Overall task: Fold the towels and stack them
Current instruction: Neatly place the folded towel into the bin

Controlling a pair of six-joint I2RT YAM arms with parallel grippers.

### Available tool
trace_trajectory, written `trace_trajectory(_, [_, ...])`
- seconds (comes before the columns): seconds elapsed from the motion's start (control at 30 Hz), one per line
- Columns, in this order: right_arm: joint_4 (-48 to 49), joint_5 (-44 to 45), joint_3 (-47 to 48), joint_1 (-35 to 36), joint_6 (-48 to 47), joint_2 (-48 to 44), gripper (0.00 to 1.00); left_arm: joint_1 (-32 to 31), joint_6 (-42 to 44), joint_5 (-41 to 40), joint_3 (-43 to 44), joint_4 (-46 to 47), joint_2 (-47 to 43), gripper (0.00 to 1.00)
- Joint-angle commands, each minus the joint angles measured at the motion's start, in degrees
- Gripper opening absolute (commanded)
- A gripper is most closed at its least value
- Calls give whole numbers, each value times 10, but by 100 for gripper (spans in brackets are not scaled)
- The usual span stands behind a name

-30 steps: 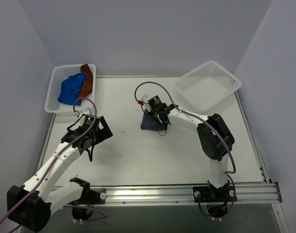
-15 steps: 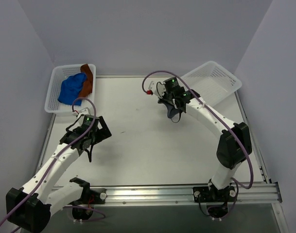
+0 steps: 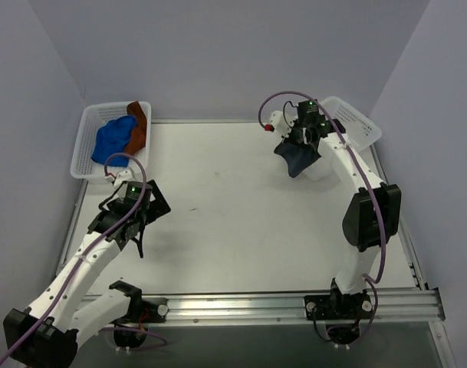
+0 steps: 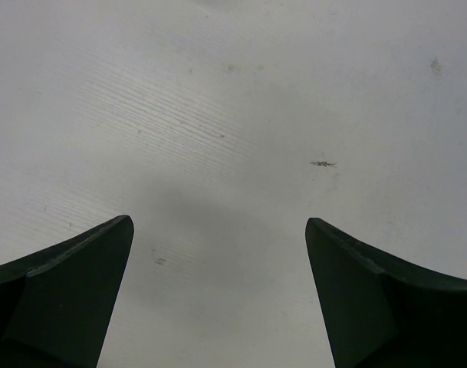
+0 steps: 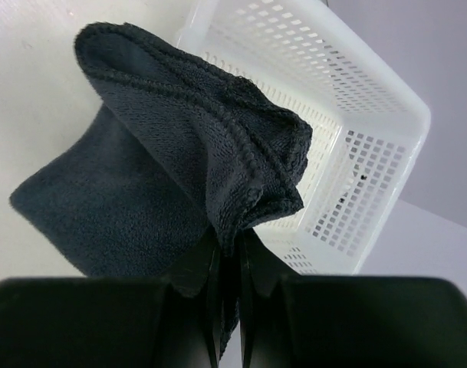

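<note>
No readable text, label or number shows anywhere.

The left arm [image 3: 80,261] reaches forward, jaws spread wide; the right arm [image 3: 354,172] stretches far forward, jaws pinched tight.

open table [image 3: 233,222] centre; far-left basket [image 3: 80,149], far-right basket [image 3: 357,123]

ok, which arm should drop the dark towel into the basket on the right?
Right. The right gripper is shut on the dark towel, which hangs by the white basket's rim. The left gripper is open, holds nothing, and sits across the table.
</note>
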Motion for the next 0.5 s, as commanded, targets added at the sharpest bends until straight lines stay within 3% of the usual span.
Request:
trace_trajectory(0.0, [-22, -23, 28, -24, -15, 24, 0, 3, 11, -25, 40, 3, 4, 94])
trace_trajectory(0.47, [-4, -67, 91, -85, -35, 138, 0, 3, 42, 3, 46, 80, 58, 94])
